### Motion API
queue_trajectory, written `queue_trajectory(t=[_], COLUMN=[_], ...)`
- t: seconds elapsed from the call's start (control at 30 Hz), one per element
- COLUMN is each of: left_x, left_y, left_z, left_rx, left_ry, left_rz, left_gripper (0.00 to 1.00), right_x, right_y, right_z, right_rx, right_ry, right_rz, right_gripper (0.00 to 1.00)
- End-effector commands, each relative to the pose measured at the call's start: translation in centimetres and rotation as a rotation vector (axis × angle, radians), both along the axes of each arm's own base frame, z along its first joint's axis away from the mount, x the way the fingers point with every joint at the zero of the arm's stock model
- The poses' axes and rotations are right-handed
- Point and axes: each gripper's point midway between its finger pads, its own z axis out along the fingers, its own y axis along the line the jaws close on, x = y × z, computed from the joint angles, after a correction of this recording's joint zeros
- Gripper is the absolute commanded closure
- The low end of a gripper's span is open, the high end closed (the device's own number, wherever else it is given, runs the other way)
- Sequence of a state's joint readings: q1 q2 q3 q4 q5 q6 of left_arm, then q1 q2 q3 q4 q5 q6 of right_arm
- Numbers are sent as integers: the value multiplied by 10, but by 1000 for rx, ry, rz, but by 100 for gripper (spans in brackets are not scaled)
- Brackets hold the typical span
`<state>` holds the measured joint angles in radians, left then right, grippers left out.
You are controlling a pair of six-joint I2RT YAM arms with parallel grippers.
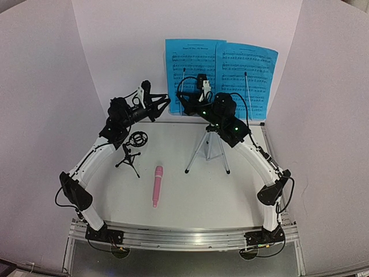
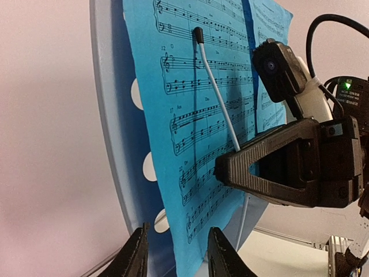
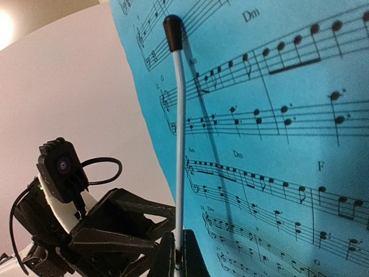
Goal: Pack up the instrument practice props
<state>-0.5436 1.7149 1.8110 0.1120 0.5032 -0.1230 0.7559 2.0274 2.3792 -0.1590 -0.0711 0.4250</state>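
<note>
Two blue sheet-music pages [image 1: 193,75] lean on the pale-blue perforated music stand [image 2: 112,115], which rests on a silver tripod [image 1: 209,147]. My left gripper [image 1: 166,105] is open, and the left page's lower corner [image 2: 190,219] lies between its fingertips [image 2: 137,251]. My right gripper [image 1: 185,107] is shut on the stand's white wire page holder [image 3: 180,144], low down on the wire. It also shows in the left wrist view [image 2: 242,164]. The pink stick microphone [image 1: 157,186] lies on the table. The small black mic stand [image 1: 134,151] is upright to its left.
A white curved backdrop [image 1: 115,52] stands right behind the music stand. A second wire page holder [image 1: 247,86] crosses the right page. The two grippers are close together at the left page's lower edge.
</note>
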Motion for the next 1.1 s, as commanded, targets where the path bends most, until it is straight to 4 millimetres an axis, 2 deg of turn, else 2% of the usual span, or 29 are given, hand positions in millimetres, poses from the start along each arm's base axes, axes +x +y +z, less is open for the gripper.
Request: queue_trajectory(t=[0.0, 0.33, 0.43, 0.57, 0.6, 0.83, 1.07], left_x=[-11, 0, 2, 4, 5, 2, 9], left_y=[-5, -11, -15, -17, -17, -7, 3], left_z=[15, 12, 11, 11, 12, 34, 38], left_rx=[-15, -8, -6, -4, -9, -55, -56], left_ry=[-36, -9, -10, -7, -6, -25, 2], left_rz=[-67, -63, -74, -71, -68, -32, 35], left_gripper=[66, 68, 76, 97, 100, 100, 100], right_x=[-16, -16, -16, -15, -14, -24, -29], right_y=[8, 7, 6, 5, 5, 10, 8], right_z=[4, 3, 3, 3, 2, 9, 17], right_rx=[16, 17, 17, 17, 17, 11, 24], right_ry=[9, 14, 12, 11, 12, -44, -120], right_rz=[62, 59, 54, 47, 47, 99, 114], right_gripper=[100, 100, 100, 100, 100, 100, 100])
